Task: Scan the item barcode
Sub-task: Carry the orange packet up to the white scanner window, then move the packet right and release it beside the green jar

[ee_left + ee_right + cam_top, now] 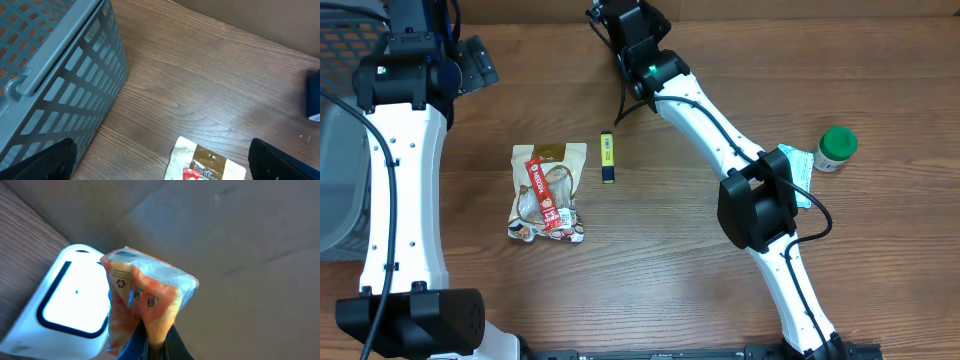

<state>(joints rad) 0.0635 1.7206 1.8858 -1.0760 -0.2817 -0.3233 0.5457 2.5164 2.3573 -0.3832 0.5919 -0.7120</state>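
Note:
In the right wrist view my right gripper is shut on the bottom of an orange and clear-blue packet with small recycling marks printed on it. The packet stands upright just in front of the scanner, a white box with a bright, dark-framed window. From overhead, the right gripper sits at the table's far edge; packet and scanner are hidden there. My left gripper is open, its dark fingers wide apart above the top of a snack bag.
The snack bag lies left of centre beside a yellow marker. A green-capped bottle and a pale packet sit at the right. A grey mesh basket fills the left edge, close to the left gripper.

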